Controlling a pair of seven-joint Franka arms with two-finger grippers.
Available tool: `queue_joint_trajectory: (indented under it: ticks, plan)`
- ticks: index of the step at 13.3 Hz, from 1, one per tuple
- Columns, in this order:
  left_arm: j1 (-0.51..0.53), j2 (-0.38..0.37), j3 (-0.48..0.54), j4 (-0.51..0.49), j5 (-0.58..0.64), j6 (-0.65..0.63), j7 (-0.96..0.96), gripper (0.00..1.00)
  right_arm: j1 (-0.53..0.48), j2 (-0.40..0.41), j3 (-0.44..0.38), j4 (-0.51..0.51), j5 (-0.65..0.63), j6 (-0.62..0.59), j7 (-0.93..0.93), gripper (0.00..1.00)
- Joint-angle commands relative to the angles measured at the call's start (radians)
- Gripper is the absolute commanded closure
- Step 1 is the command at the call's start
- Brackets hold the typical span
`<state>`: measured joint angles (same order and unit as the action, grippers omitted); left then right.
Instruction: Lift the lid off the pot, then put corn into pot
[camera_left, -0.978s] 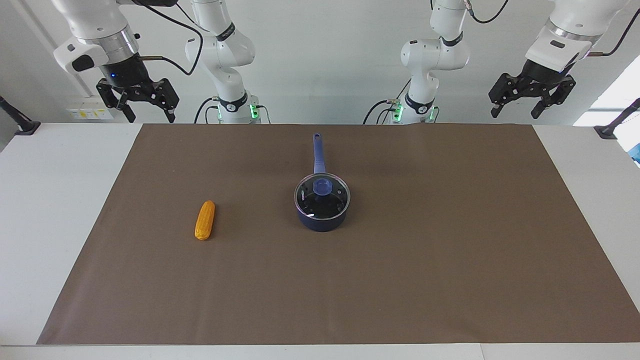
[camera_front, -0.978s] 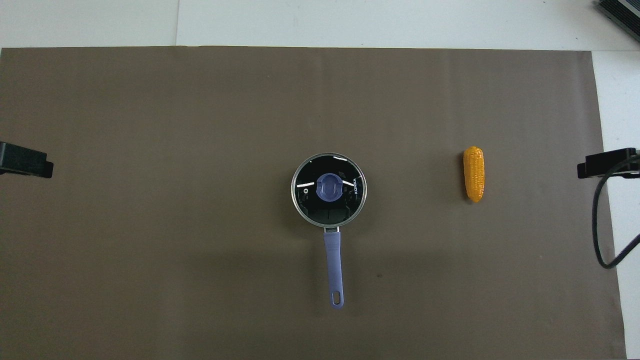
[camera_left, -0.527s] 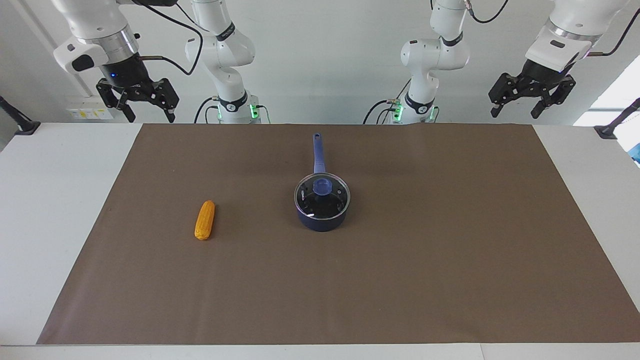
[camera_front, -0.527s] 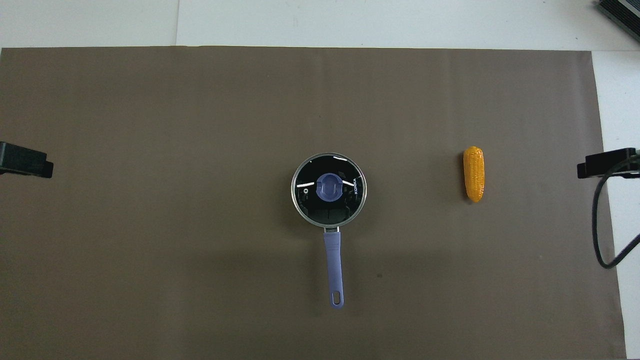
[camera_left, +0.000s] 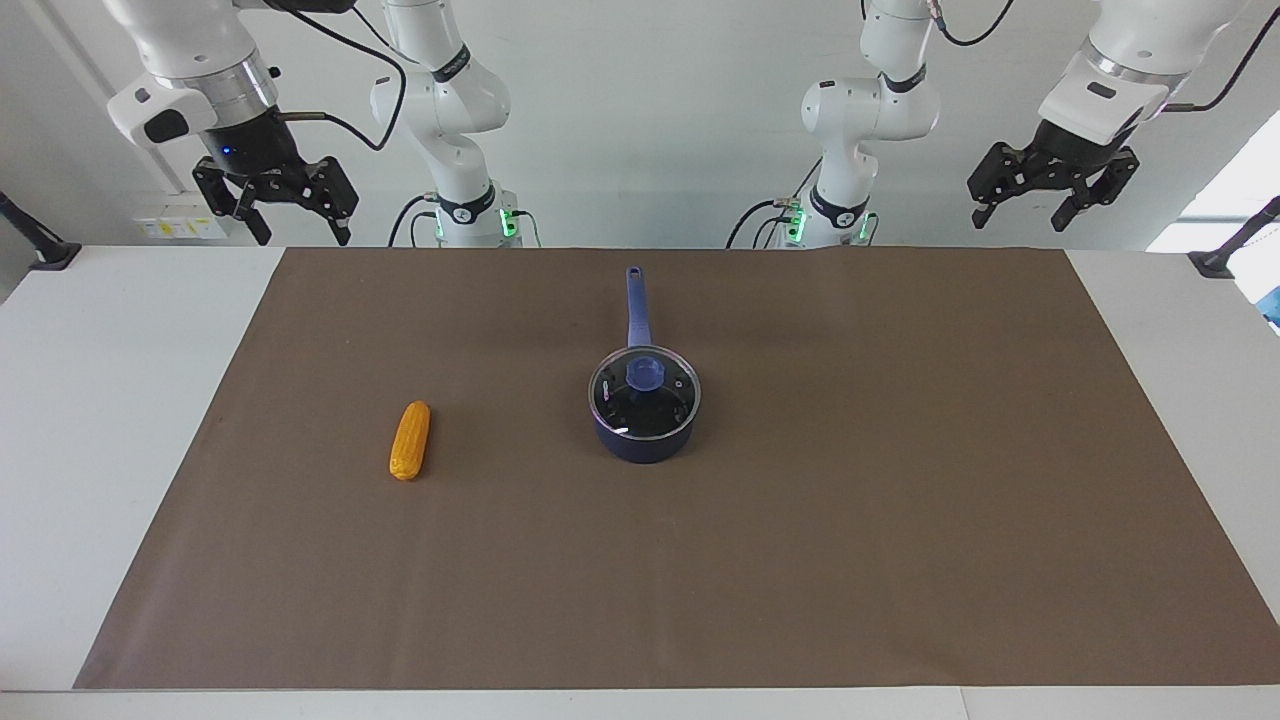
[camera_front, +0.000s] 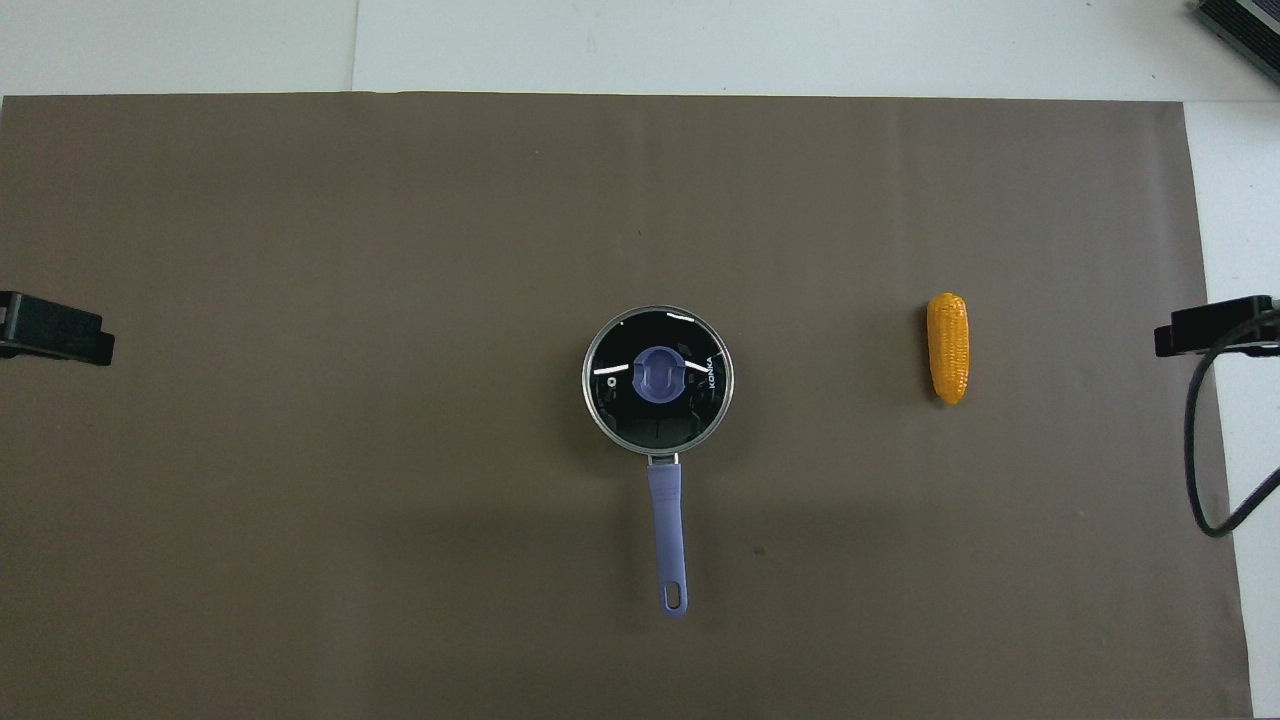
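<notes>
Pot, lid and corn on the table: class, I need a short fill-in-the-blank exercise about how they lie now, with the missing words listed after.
1. The lid sits on the ____.
2. The pot's handle points ____ the robots.
3. The corn lies toward the ____ arm's end of the table.
4. Both hands, left hand and right hand, hold ____.

Missing words: pot; toward; right; nothing

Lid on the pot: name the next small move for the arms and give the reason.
Probably bring the left gripper down over the lid toward its blue knob. The lid closes the pot, so the corn, lying on the mat toward the right arm's end, cannot go in yet. Both grippers hang open and empty, high up; the right gripper waits.
</notes>
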<state>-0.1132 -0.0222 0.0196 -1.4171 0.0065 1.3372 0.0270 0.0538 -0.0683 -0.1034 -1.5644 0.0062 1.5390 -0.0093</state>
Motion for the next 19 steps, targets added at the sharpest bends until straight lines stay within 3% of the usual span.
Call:
queue_joint_trajectory:
  ticks: [1, 19]
  plan:
    - [-0.011, -0.025, 0.007, -0.023, -0.002, -0.021, -0.013, 0.0, -0.006, -0.005, 0.002, 0.001, 0.004, 0.004, -0.02, 0.0]
    - [-0.034, -0.025, 0.003, -0.033, -0.019, 0.042, -0.004, 0.0, -0.006, -0.005, 0.002, 0.001, 0.005, 0.004, -0.02, 0.0]
